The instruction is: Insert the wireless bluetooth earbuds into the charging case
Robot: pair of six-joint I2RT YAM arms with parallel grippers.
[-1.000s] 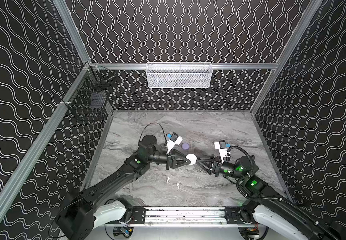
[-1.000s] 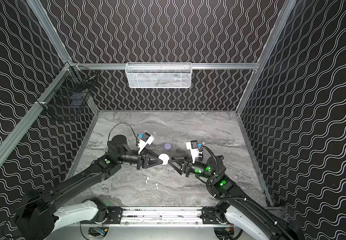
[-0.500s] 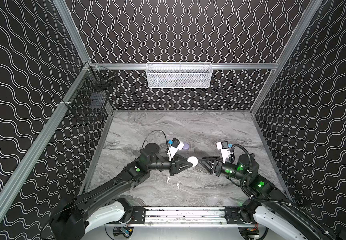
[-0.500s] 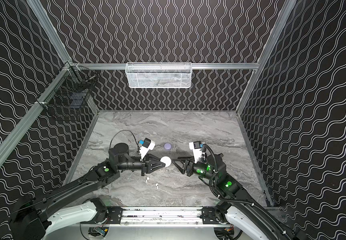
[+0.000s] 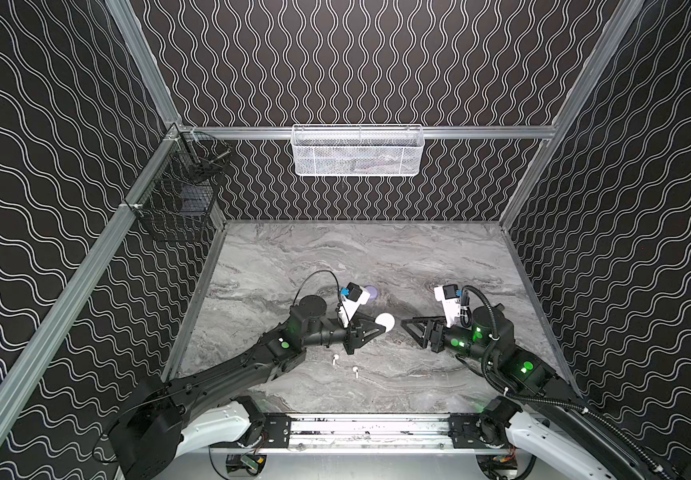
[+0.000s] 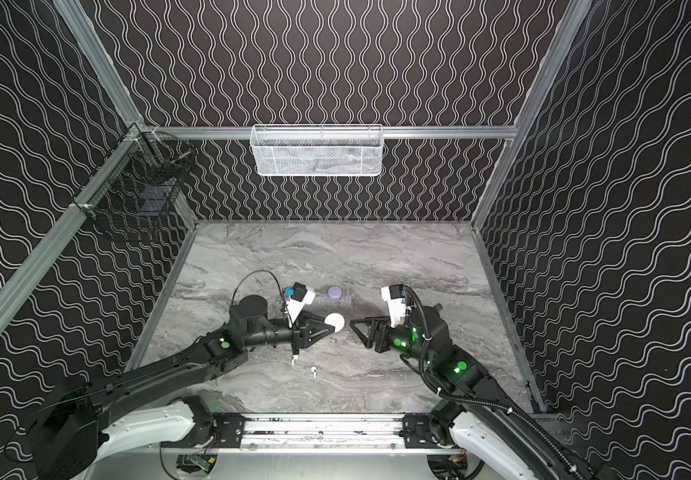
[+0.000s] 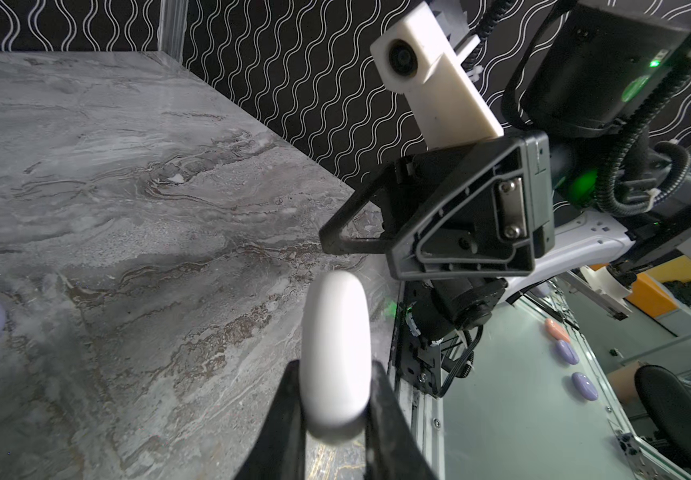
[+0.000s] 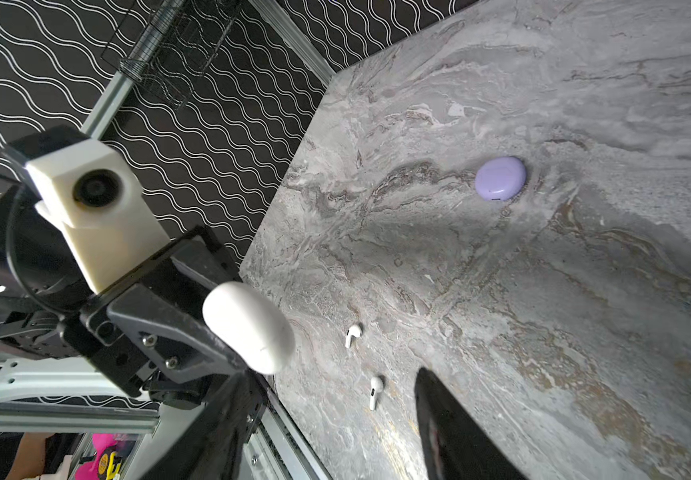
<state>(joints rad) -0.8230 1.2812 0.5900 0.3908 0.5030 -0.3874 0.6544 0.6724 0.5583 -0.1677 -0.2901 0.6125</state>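
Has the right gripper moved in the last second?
Yes: the right gripper has backed rightward in a top view, away from the unmoved lavender case.

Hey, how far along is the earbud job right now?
Done: no earbud visibly inserted. In hand: the left tool grips the white case, lifted and looking shut; the right tool hangs open facing it. Remaining: both white earbuds lie loose on the table, and the lavender case sits shut behind.

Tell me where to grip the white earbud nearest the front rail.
Pinch the white earbud across its stem, coming straight down from above: it lies flat on the table, so a sideways approach would likely just push it.
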